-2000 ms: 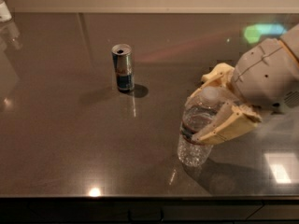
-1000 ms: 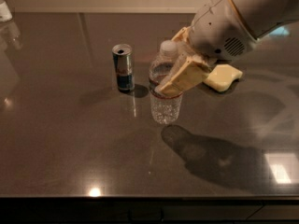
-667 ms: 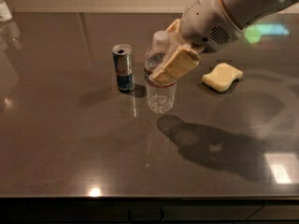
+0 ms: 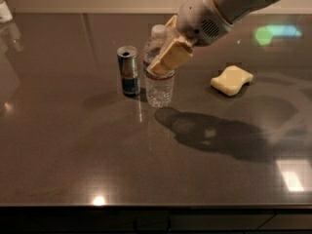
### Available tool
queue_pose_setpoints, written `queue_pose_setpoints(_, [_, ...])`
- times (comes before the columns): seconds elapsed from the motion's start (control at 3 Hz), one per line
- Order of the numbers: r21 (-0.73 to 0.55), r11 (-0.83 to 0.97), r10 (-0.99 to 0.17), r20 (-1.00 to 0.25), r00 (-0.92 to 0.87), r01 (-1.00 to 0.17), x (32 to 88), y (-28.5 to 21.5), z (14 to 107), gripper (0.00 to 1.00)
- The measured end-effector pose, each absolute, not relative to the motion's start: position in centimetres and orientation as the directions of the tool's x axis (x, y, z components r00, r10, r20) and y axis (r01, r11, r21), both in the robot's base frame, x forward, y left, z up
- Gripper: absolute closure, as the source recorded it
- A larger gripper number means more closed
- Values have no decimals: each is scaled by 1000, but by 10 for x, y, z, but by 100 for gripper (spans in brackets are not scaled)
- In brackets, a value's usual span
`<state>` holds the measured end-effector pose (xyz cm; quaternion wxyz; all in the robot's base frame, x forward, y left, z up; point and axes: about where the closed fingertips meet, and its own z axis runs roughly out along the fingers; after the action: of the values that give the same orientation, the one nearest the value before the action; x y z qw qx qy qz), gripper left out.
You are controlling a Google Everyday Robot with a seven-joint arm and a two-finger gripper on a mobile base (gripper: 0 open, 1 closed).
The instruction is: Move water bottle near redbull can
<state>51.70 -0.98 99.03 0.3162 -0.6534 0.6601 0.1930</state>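
The clear ribbed water bottle (image 4: 159, 84) with a white cap is held upright just above the dark table, just right of the redbull can (image 4: 129, 70), a small gap between them. The silver-and-blue can stands upright with its pull-tab top showing. My gripper (image 4: 168, 50) reaches in from the upper right and is shut on the bottle's upper half; one tan finger (image 4: 171, 58) lies across the front of the bottle, the other is behind it.
A pale yellow sponge (image 4: 232, 80) lies to the right of the bottle. A whitish object (image 4: 5, 11) sits at the far left back edge. The table's front edge (image 4: 156, 207) runs along the bottom.
The gripper has carried the bottle from the front right of the table leftward and back, next to the can. The sponge is now uncovered.
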Motion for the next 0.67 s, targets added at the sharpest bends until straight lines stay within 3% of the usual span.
queue_pose_setpoints(0.67, [-134,92,-731,-682,25,-987,552,-6,980,100])
